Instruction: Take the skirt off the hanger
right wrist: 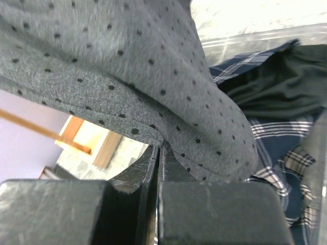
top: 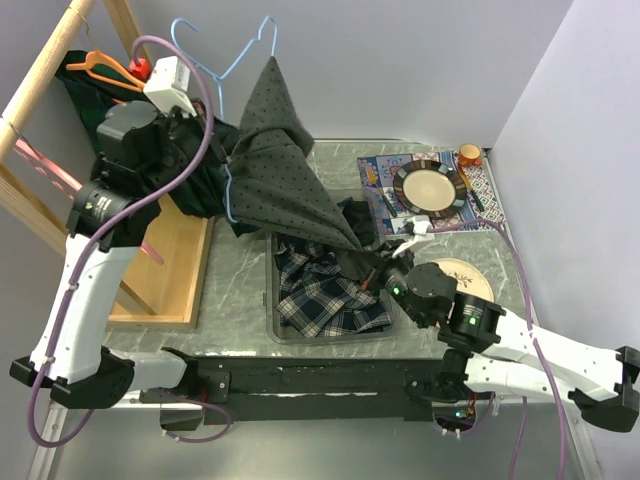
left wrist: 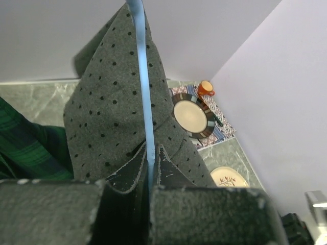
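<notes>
A: Left claw [left wrist: 149,168] status?
B: Clamping shut on the blue hanger [left wrist: 144,97], wire pinched between both jaws and running straight up from them. Holding it high, beside the wooden rack [top: 45,80].

A: Skirt location?
B: Grey dotted skirt [top: 280,160] draping over the hanger directly ahead of the left claw, peaking above it and spreading down and away toward the right claw [top: 372,282]. Lower hem reaching over the bin [top: 273,290].

A: Right claw status?
B: Closing fully on the skirt's lower edge, fabric folding into the seam between the jaws. Wrist view showing cloth bunching right at the fingertips and arching over them.

A: Surroundings of the right claw?
B: Sitting just above the bin, with plaid cloth [top: 325,295] and a dark garment [right wrist: 276,81] lying beneath and beyond the fingers. Striped plate [top: 428,186] on a patterned mat [top: 478,195] lying farther out, orange cup [top: 468,154] beyond that, floral plate [top: 468,276] just beside the wrist.

A: Surroundings of the left claw?
B: Green plaid garment [left wrist: 25,148] hanging just to its left. Orange hanger [top: 100,68] hanging behind it on the rack.
</notes>
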You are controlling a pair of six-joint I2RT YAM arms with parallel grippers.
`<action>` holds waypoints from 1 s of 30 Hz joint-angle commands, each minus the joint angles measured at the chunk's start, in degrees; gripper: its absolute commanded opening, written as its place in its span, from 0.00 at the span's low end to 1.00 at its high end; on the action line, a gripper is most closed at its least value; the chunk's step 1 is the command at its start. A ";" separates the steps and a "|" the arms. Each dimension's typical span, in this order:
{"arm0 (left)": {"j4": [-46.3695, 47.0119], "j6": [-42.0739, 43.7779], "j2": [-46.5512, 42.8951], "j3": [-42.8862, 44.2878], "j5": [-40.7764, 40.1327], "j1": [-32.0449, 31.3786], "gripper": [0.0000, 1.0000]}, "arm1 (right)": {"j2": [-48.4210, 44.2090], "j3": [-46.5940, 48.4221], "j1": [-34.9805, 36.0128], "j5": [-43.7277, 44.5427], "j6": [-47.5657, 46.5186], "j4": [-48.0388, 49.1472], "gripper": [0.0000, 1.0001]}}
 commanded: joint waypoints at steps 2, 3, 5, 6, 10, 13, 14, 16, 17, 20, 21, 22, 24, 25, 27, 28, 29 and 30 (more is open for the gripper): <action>4.67 4.40 -1.45 7.67 -4.00 0.72 0.01 | 5.92 1.06 -0.75 -0.04 1.45 -1.23 0.00; 4.59 4.58 -1.54 8.12 -4.26 0.72 0.01 | 7.06 0.18 -0.75 -1.25 1.99 -0.44 0.00; 3.45 5.19 -1.02 10.83 -5.31 0.72 0.01 | 7.86 -2.72 -0.75 -2.67 4.79 1.06 0.00; 2.75 5.54 -0.58 12.32 -5.67 0.72 0.01 | 8.39 -3.86 -0.57 -3.11 5.67 1.59 0.00; -0.42 5.90 2.41 20.68 -5.59 0.72 0.01 | 8.04 -8.69 -0.31 -3.20 9.28 2.21 0.00; 1.59 4.76 1.72 21.31 -3.65 0.72 0.01 | 6.81 -9.32 -0.22 -2.59 9.99 0.81 0.00; 2.38 4.49 1.28 19.65 -3.22 0.72 0.01 | 6.03 -9.41 -0.13 -2.58 10.08 0.45 0.00; 4.32 3.53 -0.04 16.67 -2.60 0.72 0.01 | 4.88 -9.76 0.04 -2.76 10.52 -0.25 0.00; 4.84 3.35 -0.39 15.78 -2.33 0.72 0.01 | 3.57 -9.93 0.04 -2.76 10.52 -0.43 0.00; 5.81 2.82 -1.27 12.87 -1.98 0.72 0.01 | 1.37 -9.67 -0.04 -1.28 10.78 -1.83 0.00; 5.82 2.73 -1.36 12.52 -1.98 0.72 0.01 | 1.01 -8.97 -0.04 -0.13 11.91 -2.97 0.00; 5.73 2.82 -1.45 12.34 -1.98 0.72 0.01 | 0.57 -8.45 -0.04 1.44 12.79 -4.72 0.00; 5.12 3.17 -1.36 12.95 -1.98 0.72 0.01 | -1.36 -6.70 -0.04 4.69 11.41 -7.02 0.00; 4.68 3.69 -1.10 14.26 -2.42 0.72 0.01 | -2.15 -5.46 -0.22 5.49 10.09 -6.67 0.00; 3.45 4.22 -1.01 15.06 -3.12 0.72 0.01 | -3.38 -0.65 -0.57 5.07 2.57 -3.78 0.00; 3.27 4.84 -1.18 14.98 -3.82 0.72 0.01 | -3.30 1.56 -0.66 4.63 0.08 -1.51 0.00; 3.35 5.10 -1.45 14.54 -4.09 0.72 0.01 | -2.43 3.93 -0.66 3.93 -4.90 -0.26 0.00; 3.36 5.28 -1.71 14.10 -4.44 0.72 0.01 | -1.81 8.83 -0.75 2.09 -6.95 1.05 0.00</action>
